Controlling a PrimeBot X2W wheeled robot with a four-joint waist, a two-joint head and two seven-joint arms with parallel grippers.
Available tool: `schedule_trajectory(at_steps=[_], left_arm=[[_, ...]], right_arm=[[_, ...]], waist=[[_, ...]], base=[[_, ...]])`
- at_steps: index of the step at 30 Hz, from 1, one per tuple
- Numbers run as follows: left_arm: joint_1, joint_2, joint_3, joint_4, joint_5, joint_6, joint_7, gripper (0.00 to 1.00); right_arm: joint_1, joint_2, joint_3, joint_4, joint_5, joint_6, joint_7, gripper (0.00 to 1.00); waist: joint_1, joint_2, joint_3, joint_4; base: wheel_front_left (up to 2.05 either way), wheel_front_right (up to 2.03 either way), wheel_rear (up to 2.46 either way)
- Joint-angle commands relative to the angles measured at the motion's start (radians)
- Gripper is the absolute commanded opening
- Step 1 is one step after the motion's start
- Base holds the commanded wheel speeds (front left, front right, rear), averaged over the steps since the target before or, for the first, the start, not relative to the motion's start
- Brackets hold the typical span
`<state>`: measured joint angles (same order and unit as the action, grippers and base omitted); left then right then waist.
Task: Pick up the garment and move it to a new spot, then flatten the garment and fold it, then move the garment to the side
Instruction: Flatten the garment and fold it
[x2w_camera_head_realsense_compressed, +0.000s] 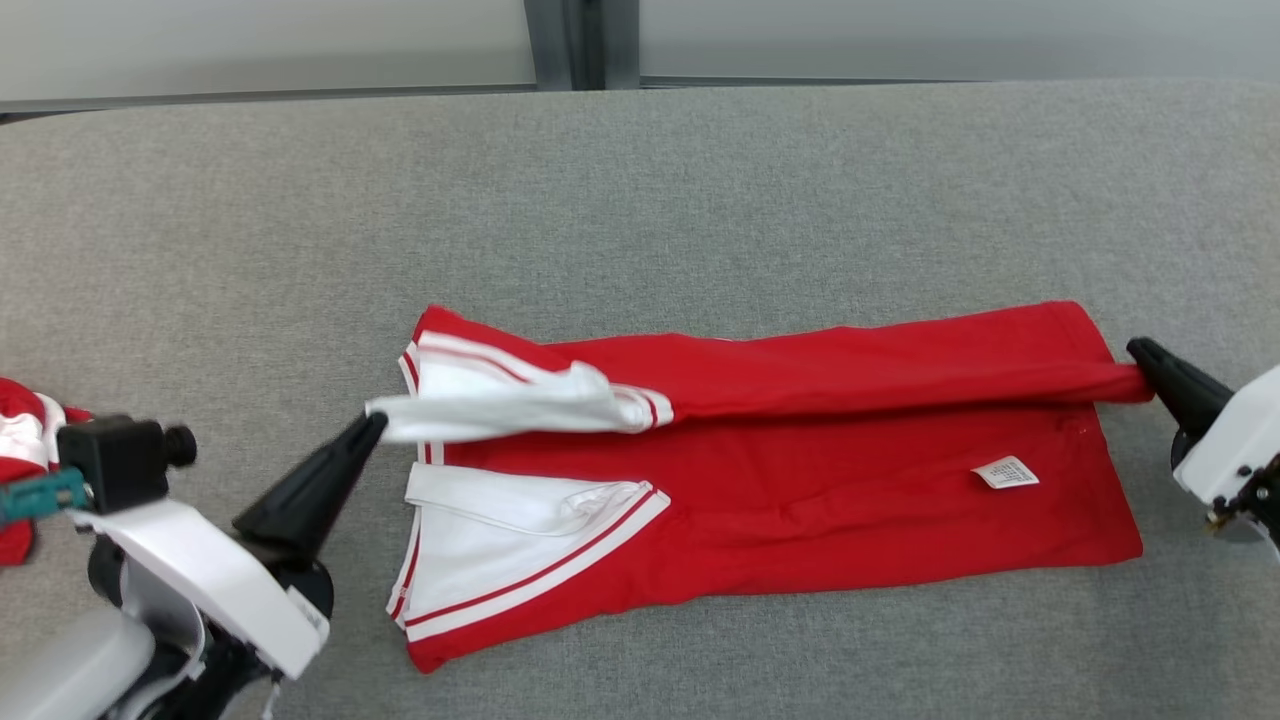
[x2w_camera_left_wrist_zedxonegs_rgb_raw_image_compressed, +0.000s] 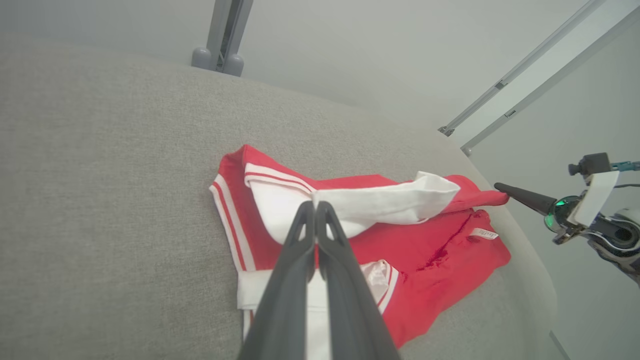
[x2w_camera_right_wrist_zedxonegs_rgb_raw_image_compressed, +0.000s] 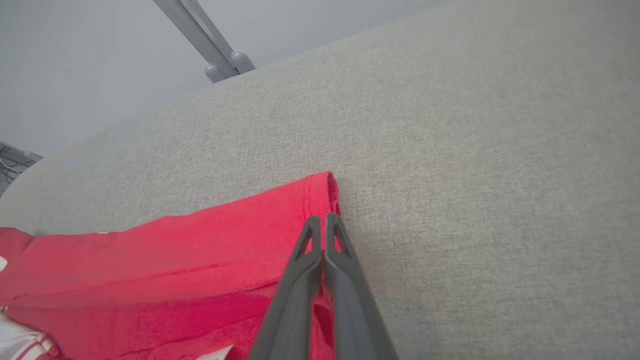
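The garment (x2w_camera_head_realsense_compressed: 800, 480), red with white sleeves and striped trim, lies lengthwise on the grey padded table (x2w_camera_head_realsense_compressed: 640, 200). A long fold along its middle is raised between my two grippers. My left gripper (x2w_camera_head_realsense_compressed: 372, 425) is shut on the tip of the white sleeve (x2w_camera_head_realsense_compressed: 500, 410) at the garment's left end; in the left wrist view its jaws (x2w_camera_left_wrist_zedxonegs_rgb_raw_image_compressed: 316, 205) pinch that sleeve (x2w_camera_left_wrist_zedxonegs_rgb_raw_image_compressed: 390, 202). At the right end my right gripper (x2w_camera_head_realsense_compressed: 1137, 350) is shut on the red hem corner, and the right wrist view has the closed tips (x2w_camera_right_wrist_zedxonegs_rgb_raw_image_compressed: 324, 217) at the hem (x2w_camera_right_wrist_zedxonegs_rgb_raw_image_compressed: 200, 245).
A white care label (x2w_camera_head_realsense_compressed: 1005, 472) shows on the red cloth near the right end. Another red and white piece of cloth (x2w_camera_head_realsense_compressed: 15, 450) lies at the table's far left edge. A grey post (x2w_camera_head_realsense_compressed: 580, 40) stands behind the table's far edge.
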<state>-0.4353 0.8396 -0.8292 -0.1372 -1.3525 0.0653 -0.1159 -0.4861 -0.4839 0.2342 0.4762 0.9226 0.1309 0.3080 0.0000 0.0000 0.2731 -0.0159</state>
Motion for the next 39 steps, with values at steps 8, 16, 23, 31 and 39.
schedule_trajectory(at_steps=[8,16,23,31,39], left_arm=[[0.112,-0.111,-0.056,0.103,-0.044,-0.019,-0.052,0.0],[0.12,-0.198,-0.088,0.261,-0.013,-0.022,-0.081,1.0],[0.16,-0.247,-0.024,0.35,0.073,0.094,-0.143,1.0],[0.321,-0.377,0.296,0.287,0.393,0.207,-0.149,1.0],[0.489,-0.536,0.466,0.221,0.669,0.177,-0.149,1.0]], right_arm=[[0.153,0.04,-0.044,-0.057,-0.028,0.0,0.023,0.0],[0.212,0.068,-0.099,-0.041,-0.066,0.0,-0.012,1.0],[0.258,0.086,-0.142,-0.093,-0.209,0.0,-0.249,1.0],[0.338,0.175,-0.099,-0.126,-0.389,0.0,-0.516,1.0],[0.407,0.277,-0.101,-0.159,-0.513,0.0,-0.575,1.0]], waist=[[0.0,0.0,-0.029,0.025],[0.0,0.0,-0.066,0.03],[0.0,0.0,-0.146,0.027],[0.0,0.0,-0.242,0.015],[0.0,0.0,-0.315,-0.001]], base=[[0.0,0.0,0.0],[0.0,0.0,0.0],[0.0,0.0,0.0],[0.0,0.0,0.0],[0.0,0.0,0.0]])
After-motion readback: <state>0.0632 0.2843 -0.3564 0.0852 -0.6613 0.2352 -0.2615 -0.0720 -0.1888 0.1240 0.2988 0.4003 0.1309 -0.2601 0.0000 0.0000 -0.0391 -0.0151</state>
